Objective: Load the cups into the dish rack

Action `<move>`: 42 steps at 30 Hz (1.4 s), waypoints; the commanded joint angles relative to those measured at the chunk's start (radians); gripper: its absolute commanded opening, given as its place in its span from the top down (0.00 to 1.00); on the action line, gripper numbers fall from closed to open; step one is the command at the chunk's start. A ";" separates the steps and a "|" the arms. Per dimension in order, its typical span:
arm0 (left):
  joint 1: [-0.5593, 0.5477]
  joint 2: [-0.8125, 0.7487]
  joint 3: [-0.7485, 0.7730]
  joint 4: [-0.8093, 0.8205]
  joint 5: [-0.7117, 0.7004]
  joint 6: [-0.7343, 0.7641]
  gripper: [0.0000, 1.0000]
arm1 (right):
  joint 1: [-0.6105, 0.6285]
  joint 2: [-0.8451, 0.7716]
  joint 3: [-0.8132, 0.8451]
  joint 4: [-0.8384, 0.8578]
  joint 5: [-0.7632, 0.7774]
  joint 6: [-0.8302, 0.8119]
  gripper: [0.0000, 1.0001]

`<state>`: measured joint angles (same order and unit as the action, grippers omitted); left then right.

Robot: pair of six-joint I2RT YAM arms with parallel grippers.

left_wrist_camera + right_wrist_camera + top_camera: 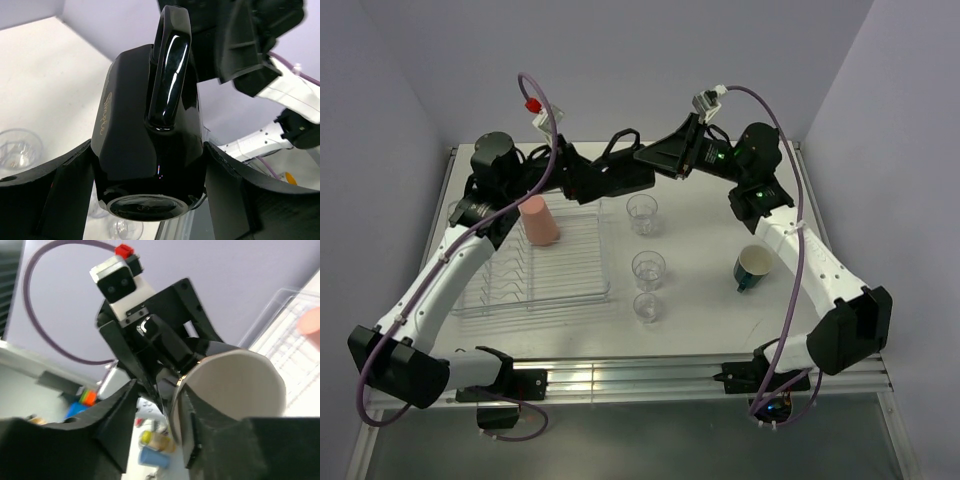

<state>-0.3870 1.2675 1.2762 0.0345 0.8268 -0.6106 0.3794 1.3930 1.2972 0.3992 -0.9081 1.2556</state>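
Note:
A glossy black handled mug hangs in the air over the far edge of the dish rack. My left gripper is shut on its body, a finger pressed on each side. My right gripper is open astride the mug's rim: one finger is inside the white interior, and the other stands off the outer wall. A salmon-orange cup stands upside down in the rack. Three clear tumblers and a dark green mug sit on the table.
Both arms meet high over the table's far side, in the top view at the black mug. The rack's ribbed left part holds nothing. Walls close in behind and on both sides. A metal rail runs along the near edge.

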 commanded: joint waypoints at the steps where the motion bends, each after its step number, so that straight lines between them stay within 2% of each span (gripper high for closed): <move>1: -0.007 -0.066 0.113 -0.106 -0.110 0.072 1.00 | 0.006 -0.078 0.025 -0.117 0.127 -0.165 0.51; 3: -0.007 -0.066 0.150 -0.182 -0.132 0.084 1.00 | 0.004 -0.098 0.024 -0.195 0.193 -0.215 0.44; 7: -0.007 -0.083 0.186 -0.257 -0.182 0.100 1.00 | 0.003 -0.118 0.017 -0.253 0.259 -0.254 0.43; 10: -0.007 -0.086 0.225 -0.336 -0.239 0.115 1.00 | 0.000 -0.126 0.034 -0.367 0.343 -0.320 0.43; 14: -0.007 -0.051 0.319 -0.553 -0.428 0.155 1.00 | -0.007 -0.163 0.042 -0.575 0.507 -0.465 0.43; 18: -0.007 0.028 0.374 -0.786 -0.650 0.198 1.00 | -0.007 -0.198 0.040 -0.707 0.633 -0.568 0.42; 26: -0.009 0.124 0.344 -0.886 -0.785 0.239 1.00 | -0.007 -0.247 0.004 -0.829 0.775 -0.699 0.41; 31: -0.024 0.213 0.347 -0.910 -0.822 0.244 1.00 | -0.007 -0.236 -0.036 -0.826 0.773 -0.723 0.41; 36: -0.073 0.302 0.367 -0.942 -0.940 0.245 1.00 | -0.005 -0.215 -0.061 -0.816 0.747 -0.737 0.41; 42: -0.105 0.388 0.388 -0.966 -1.015 0.244 1.00 | -0.005 -0.207 -0.082 -0.818 0.747 -0.759 0.41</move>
<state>-0.4782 1.6646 1.5993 -0.9577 -0.1112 -0.3779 0.3786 1.1877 1.2221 -0.4374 -0.1661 0.5293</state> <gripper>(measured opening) 0.810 0.589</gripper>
